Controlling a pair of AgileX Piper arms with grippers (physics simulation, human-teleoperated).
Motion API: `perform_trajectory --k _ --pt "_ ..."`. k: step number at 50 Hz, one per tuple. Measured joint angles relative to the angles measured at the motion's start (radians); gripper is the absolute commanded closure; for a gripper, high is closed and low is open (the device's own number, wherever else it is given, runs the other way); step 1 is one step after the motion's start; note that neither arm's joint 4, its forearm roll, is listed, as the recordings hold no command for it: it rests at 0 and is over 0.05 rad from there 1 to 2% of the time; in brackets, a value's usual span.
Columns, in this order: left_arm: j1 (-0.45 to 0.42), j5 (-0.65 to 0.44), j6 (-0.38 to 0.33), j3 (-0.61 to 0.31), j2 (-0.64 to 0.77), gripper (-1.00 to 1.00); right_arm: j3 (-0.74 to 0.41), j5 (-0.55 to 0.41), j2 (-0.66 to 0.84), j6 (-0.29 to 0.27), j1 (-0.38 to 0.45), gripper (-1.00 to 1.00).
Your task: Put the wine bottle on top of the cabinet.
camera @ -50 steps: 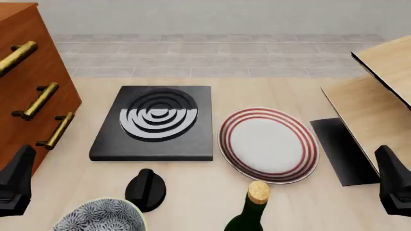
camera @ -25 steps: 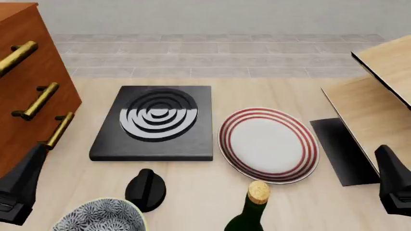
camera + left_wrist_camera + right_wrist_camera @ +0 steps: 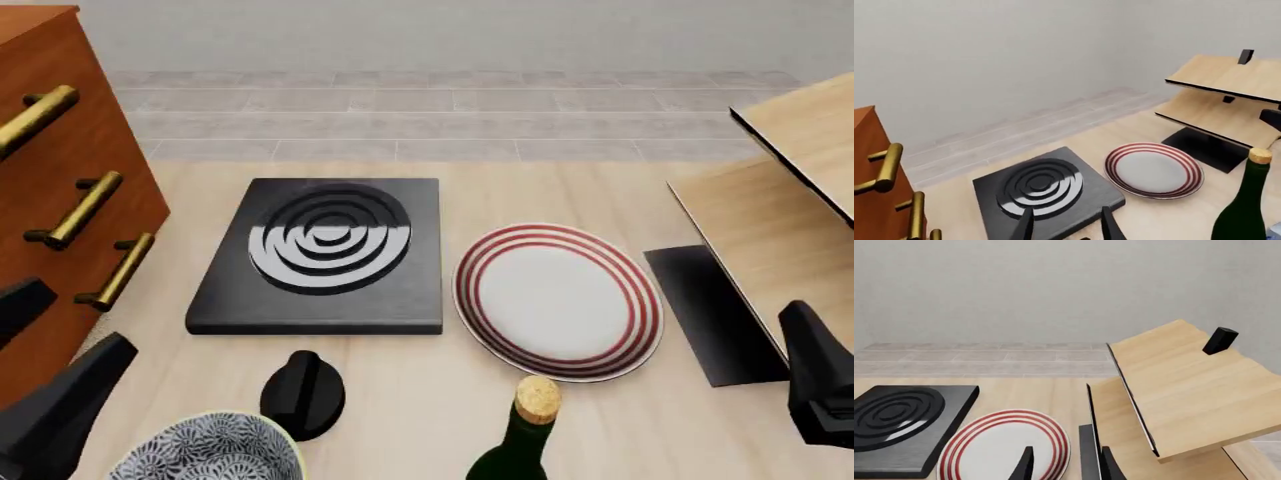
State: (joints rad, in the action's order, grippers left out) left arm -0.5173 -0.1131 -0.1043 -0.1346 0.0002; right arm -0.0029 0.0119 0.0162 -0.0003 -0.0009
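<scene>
The wine bottle point(image 3: 523, 445), dark green with a tan cork, stands at the table's near edge in front of the plate, cut off by the frame; its neck also shows in the left wrist view point(image 3: 1244, 210). The reddish-brown cabinet point(image 3: 60, 170) with brass bar handles rises at the far left, and its edge appears in the wrist view too point(image 3: 871, 200). My left gripper point(image 3: 87, 315) is open at the lower left beside the cabinet, well left of the bottle. My right gripper point(image 3: 803, 325) hangs at the lower right, open with nothing between its fingers point(image 3: 1026, 465).
A black burner plate point(image 3: 320, 250) lies mid-table, with a red-ringed white plate point(image 3: 558, 300) to its right. A small black knob point(image 3: 302, 392) and a patterned bowl point(image 3: 207, 450) sit near the front left. A pale wood shelf unit point(image 3: 781, 200) stands on the right.
My left gripper has swung rightward and turned, so both fingers now show spread apart near the cabinet's base. The right gripper and the bottle have not moved.
</scene>
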Motion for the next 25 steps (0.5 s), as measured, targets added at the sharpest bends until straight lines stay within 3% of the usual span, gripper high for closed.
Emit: perform_trajectory --k 25 --pt "-0.251 -0.072 0.062 -0.052 0.000 -1.00 0.000 0.000 0.000 0.000 0.000 -1.00"
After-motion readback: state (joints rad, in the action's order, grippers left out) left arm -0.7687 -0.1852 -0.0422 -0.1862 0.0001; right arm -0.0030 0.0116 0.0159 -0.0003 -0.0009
